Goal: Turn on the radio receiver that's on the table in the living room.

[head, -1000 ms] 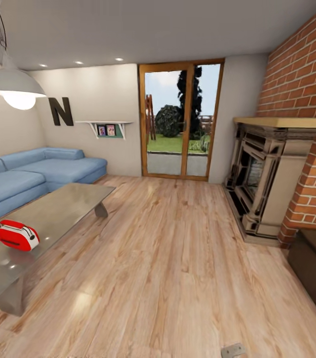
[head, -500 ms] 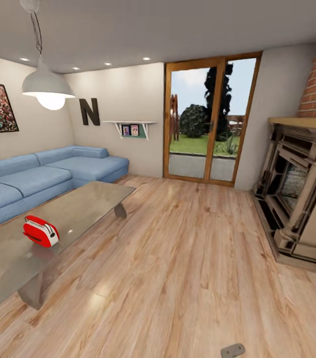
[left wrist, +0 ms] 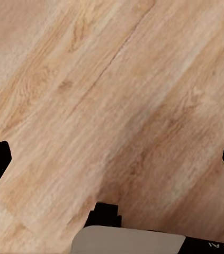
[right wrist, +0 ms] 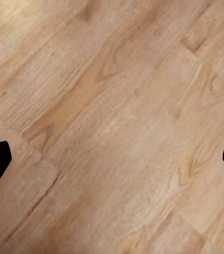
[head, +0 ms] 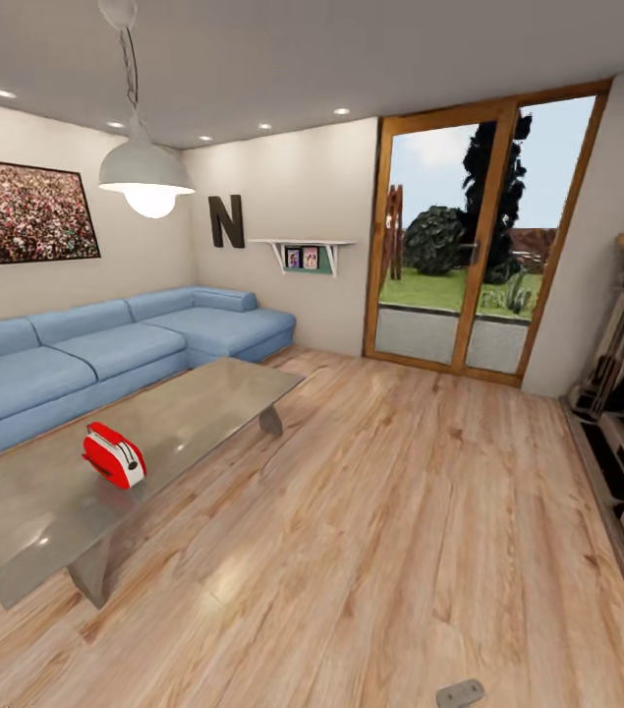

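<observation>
I am in the approach step. The radio (head: 113, 455) stands on the grey bench (head: 203, 403) at my ten o'clock, before the blue sofa (head: 76, 349). Both tools, the left tool (left wrist: 112, 159) and the right tool (right wrist: 112, 159), hang open over the floor (head: 400, 531), holding nothing. Next I should drive nearer, I think.

Black letter N (head: 226, 220) on living-room wall; partial white lettering on robot part (left wrist: 217, 245), unreadable.
</observation>
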Available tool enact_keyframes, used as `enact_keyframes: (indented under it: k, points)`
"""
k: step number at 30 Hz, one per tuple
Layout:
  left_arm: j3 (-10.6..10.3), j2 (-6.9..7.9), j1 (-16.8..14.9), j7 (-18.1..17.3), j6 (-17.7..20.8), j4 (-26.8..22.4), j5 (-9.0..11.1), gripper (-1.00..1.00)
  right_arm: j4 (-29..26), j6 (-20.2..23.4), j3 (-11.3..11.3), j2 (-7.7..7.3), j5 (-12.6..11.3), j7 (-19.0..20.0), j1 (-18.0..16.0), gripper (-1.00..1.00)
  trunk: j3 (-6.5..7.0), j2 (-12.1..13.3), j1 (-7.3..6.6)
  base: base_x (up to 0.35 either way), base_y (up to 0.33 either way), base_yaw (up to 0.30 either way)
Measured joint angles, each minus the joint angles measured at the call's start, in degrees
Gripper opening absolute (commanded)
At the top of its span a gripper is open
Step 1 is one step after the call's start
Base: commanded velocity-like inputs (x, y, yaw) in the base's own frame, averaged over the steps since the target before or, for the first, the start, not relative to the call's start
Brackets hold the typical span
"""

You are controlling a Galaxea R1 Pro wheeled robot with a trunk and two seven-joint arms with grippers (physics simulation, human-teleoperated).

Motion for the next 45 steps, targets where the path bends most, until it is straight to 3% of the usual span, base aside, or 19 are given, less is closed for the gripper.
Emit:
enact_keyframes:
  k: [45]
  points:
    - [0.0, 0.0, 0.0, 0.06, 0.07, 0.09, 0.0, 1.0, 0.09, 0.0, 0.0, 0.09, -0.03, 0.0, 0.0, 1.0, 0.0, 0.0, 0.0, 0.324, -0.006, 0.3]
